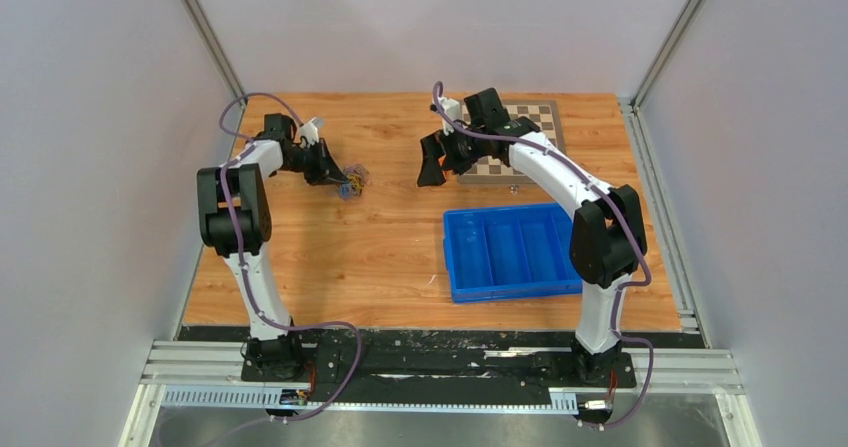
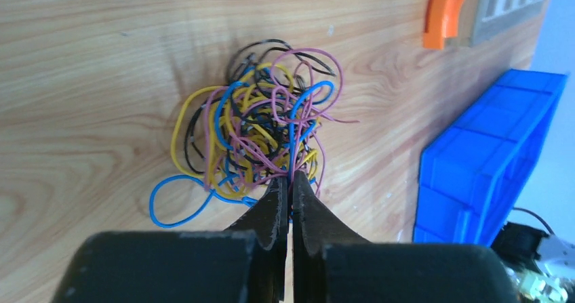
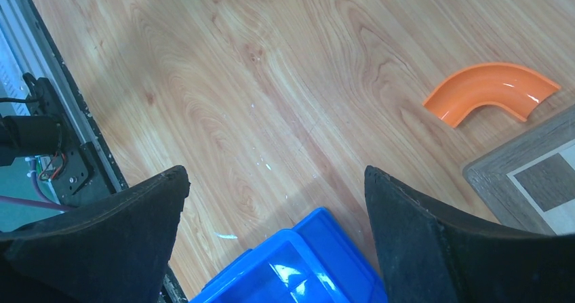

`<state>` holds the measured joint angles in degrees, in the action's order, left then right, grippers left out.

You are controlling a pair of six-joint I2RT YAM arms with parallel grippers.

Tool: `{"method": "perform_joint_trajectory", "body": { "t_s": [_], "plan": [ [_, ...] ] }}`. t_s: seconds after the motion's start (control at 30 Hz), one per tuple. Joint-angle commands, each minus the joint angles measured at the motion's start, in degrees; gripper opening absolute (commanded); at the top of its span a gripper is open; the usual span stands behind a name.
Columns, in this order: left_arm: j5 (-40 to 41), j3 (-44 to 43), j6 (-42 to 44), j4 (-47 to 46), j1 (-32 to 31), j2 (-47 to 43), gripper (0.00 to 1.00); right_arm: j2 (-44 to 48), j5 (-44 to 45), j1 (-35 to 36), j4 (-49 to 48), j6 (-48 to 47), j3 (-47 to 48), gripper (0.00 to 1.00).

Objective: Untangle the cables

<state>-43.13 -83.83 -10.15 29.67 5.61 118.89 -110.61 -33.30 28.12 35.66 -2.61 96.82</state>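
Note:
The cables [image 2: 261, 123] lie in one tangled ball of yellow, blue, black and pink-purple wires on the wooden table; in the top view the ball [image 1: 352, 180] is small, at the left arm's tip. My left gripper [image 2: 291, 175] is shut, its tips pinching strands at the near edge of the ball. In the top view the left gripper [image 1: 338, 176] sits right beside the ball. My right gripper [image 3: 276, 174] is wide open and empty, hanging above bare wood and the tray's corner; in the top view it [image 1: 436, 167] is far to the right of the cables.
A blue compartment tray [image 1: 512, 251] sits on the right half of the table, also seen from both wrists [image 2: 485, 160] [image 3: 298, 266]. An orange curved piece [image 3: 489, 89] lies by a checkerboard [image 1: 520, 137] at the back right. The right arm reaches over the board.

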Motion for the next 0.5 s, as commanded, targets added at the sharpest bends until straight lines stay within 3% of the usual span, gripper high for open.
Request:
{"method": "perform_joint_trajectory", "body": {
  "t_s": [0.0, 0.23, 0.47],
  "plan": [
    [-7.48, 2.9, -1.39, -2.68, -0.32, -7.56, 0.0, -0.81, -3.37, 1.08, -4.36, 2.19, 2.02, 1.0],
    [-23.21, 19.01, -12.49, -14.09, -0.54, -28.54, 0.0, 0.09, -10.47, 5.51, -12.56, 6.74, 0.92, 1.0],
    [-31.11, 25.97, -26.49, -27.12, -2.25, -40.98, 0.0, 1.89, -12.5, 10.5, -23.79, 12.48, -1.35, 1.0]
  ]
}}
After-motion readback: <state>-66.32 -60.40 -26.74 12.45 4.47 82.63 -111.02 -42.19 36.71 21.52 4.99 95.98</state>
